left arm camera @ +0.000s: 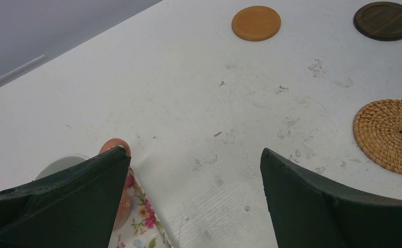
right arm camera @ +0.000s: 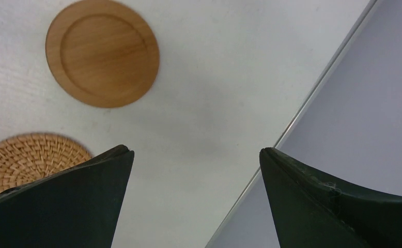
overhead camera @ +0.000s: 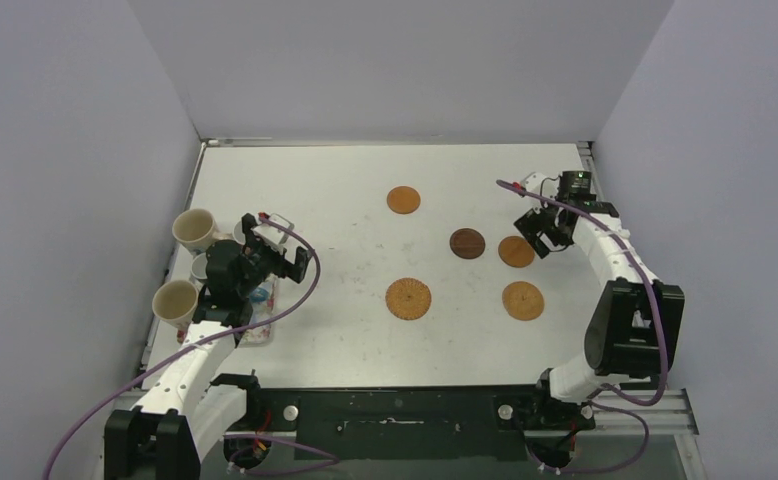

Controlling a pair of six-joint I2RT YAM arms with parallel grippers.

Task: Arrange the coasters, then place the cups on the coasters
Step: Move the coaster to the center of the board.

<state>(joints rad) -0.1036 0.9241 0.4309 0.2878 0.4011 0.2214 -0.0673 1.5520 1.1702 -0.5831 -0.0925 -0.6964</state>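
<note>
left end effector hides most of the salmon-pink cup.

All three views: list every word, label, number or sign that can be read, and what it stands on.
None readable in any view. The coasters, cups and table are unlettered; the tray bears only a flower print. Any marking on the arms is too small to tell.
</note>
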